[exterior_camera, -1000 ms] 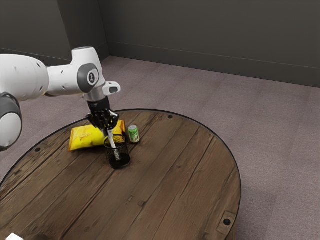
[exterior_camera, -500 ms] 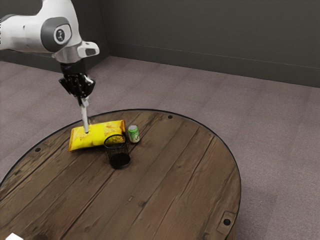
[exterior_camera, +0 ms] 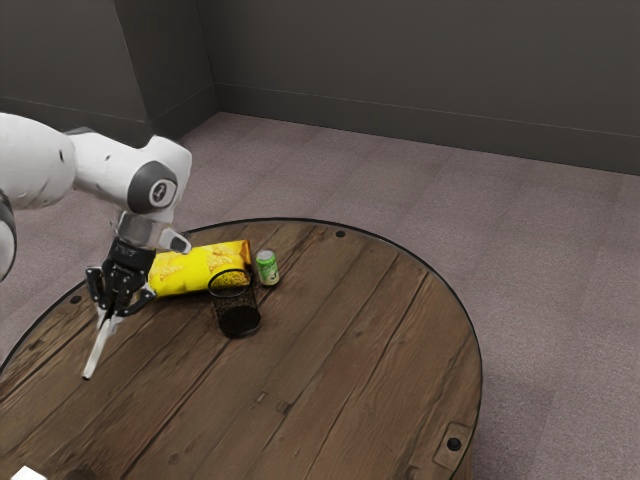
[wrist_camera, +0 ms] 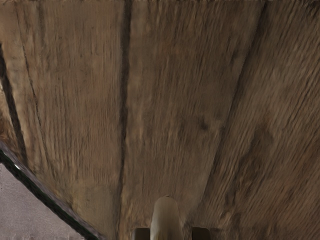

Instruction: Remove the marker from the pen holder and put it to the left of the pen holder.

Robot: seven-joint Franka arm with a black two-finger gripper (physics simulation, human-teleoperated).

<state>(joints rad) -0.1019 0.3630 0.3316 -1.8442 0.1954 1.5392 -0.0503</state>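
- While the pen holder stands upright near the yellow bag, the marker hangs tilted outside it.
- The gripper is clamped on the marker.

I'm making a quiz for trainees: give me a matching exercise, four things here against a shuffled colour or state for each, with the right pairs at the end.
1. marker
2. holder
3. can
4. bag

A. mostly yellow
B. black, upright
C. gripped by the claw
D. green

Pairs: 1-C; 2-B; 3-D; 4-A
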